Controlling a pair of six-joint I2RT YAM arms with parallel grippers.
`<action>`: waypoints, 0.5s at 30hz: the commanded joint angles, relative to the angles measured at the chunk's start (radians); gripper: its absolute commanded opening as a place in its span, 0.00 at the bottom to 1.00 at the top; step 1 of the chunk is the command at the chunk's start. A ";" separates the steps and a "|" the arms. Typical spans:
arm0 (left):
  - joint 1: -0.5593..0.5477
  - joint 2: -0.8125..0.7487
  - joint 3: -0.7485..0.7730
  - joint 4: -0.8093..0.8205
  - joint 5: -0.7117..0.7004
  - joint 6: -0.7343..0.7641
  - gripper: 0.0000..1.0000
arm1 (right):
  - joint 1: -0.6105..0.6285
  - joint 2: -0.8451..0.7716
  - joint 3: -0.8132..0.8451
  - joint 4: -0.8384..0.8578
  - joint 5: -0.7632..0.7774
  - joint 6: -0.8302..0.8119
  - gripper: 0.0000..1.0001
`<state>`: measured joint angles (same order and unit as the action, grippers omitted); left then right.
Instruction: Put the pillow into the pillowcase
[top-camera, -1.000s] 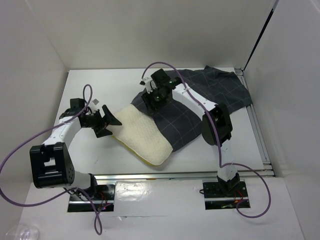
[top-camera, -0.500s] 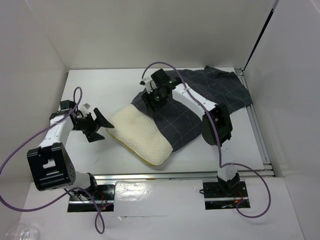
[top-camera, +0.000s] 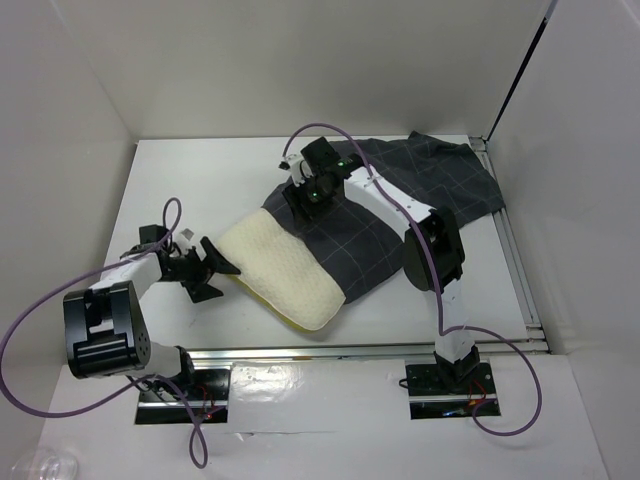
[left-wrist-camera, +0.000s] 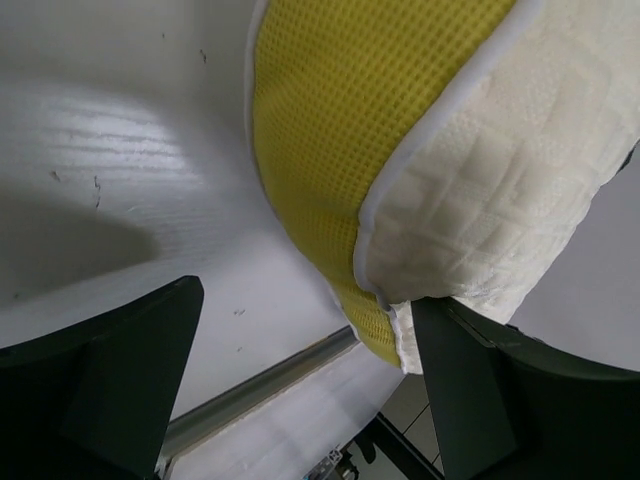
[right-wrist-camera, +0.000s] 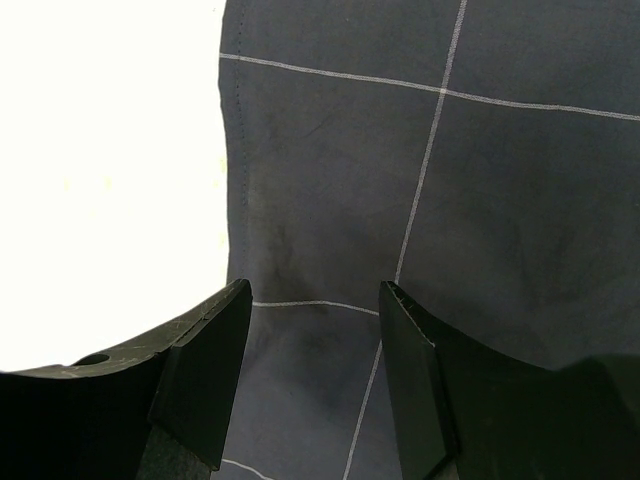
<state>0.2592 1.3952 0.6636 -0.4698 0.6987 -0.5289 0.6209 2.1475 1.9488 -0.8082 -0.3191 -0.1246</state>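
Left tool (top-camera: 225, 281), released, has dropped toward 6 o'clock and brackets the cream-white quilted pillow (top-camera: 285, 270) at its corner. Right tool (right-wrist-camera: 312, 288), jaws apart, sits over the charcoal-grey grid-patterned cloth pillowcase (top-camera: 460, 185). Insertion judged partial.

Seen from above, the far end of the pillow (top-camera: 285, 270) goes out of sight at the edge of the pillowcase (top-camera: 440, 185), and whether it lies inside or merely under cannot be told. The right arm (top-camera: 390, 205) covers the cloth's middle, and whether the right pincer (top-camera: 305, 195) touches the cloth is too small to tell. The left wrist view cuts the pillow at its top and right edges and the left pincer (left-wrist-camera: 308, 300) at the bottom, while the right wrist view shows mostly the dark cloth, with a bleached white patch (right-wrist-camera: 110, 170) beside the hem.
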 joint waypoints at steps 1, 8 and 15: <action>-0.011 0.007 -0.042 0.201 0.039 -0.071 0.99 | 0.014 -0.023 0.018 0.012 0.006 -0.003 0.62; -0.020 0.014 -0.062 0.358 0.132 -0.129 0.99 | 0.014 -0.003 0.053 -0.006 -0.003 -0.003 0.62; -0.020 -0.041 -0.025 0.356 0.165 -0.177 0.99 | 0.014 0.006 0.062 -0.006 -0.012 -0.003 0.62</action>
<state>0.2440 1.3907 0.6056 -0.1699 0.8116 -0.6640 0.6239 2.1509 1.9526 -0.8093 -0.3214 -0.1246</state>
